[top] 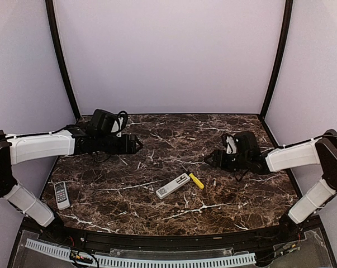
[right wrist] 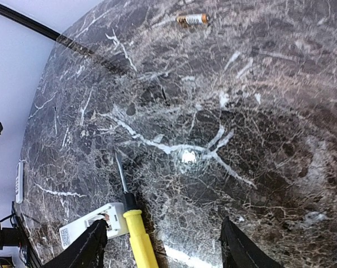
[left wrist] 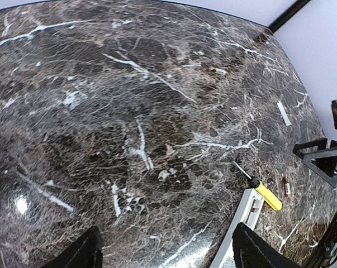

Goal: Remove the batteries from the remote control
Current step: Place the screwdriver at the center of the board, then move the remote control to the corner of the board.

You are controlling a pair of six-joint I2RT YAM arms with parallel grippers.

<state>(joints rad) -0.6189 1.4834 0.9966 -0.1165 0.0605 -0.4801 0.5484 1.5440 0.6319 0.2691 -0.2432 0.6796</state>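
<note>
The white remote control lies near the table's middle front with its battery bay open. It also shows in the left wrist view and the right wrist view, with something reddish in the bay. One loose battery lies beyond the remote, another battery lies farther off. A battery lies far off in the right wrist view. My left gripper is open and empty, up-left of the remote. My right gripper is open and empty, up-right of it.
A yellow-handled screwdriver lies against the remote's right end. A second, grey remote lies at the table's front left. A small white strip lies on the marble farther right.
</note>
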